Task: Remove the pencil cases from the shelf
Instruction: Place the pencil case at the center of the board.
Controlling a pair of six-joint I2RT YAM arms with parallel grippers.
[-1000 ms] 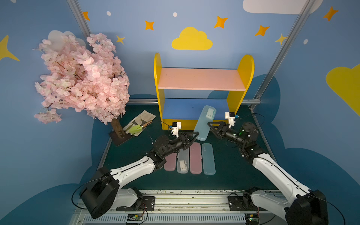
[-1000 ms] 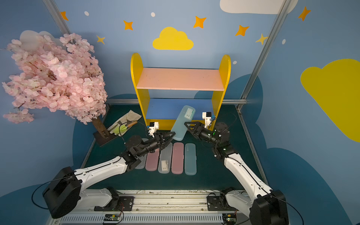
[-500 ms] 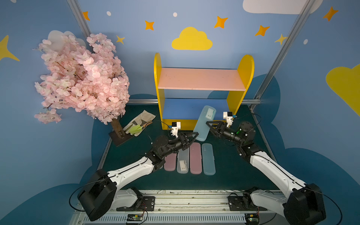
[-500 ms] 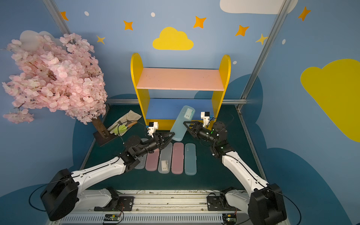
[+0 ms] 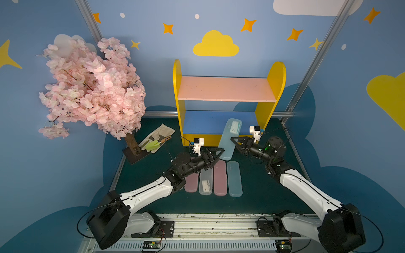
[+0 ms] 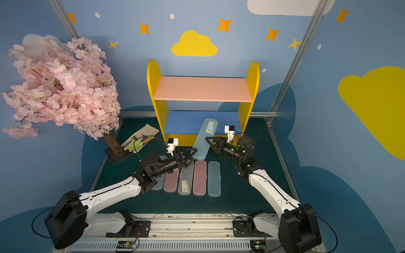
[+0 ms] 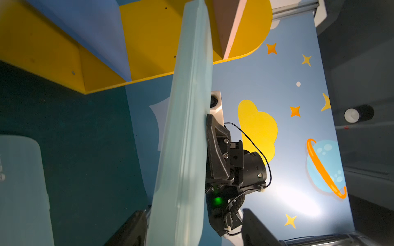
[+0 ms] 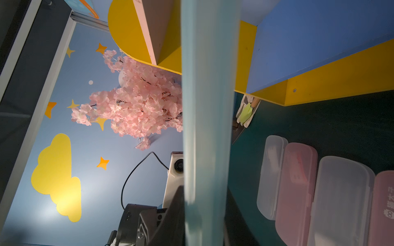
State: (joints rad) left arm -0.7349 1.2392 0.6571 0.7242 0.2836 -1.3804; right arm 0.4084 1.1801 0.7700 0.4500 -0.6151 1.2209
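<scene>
Right gripper is clamped on the teal case, whose far end slants away from it over the shelf and its blue board. Left gripper, jaws apart, straddles the near end without gripping. The handover seems made. Next, the right must draw the case clear and lay it beside the five cases below.
</scene>
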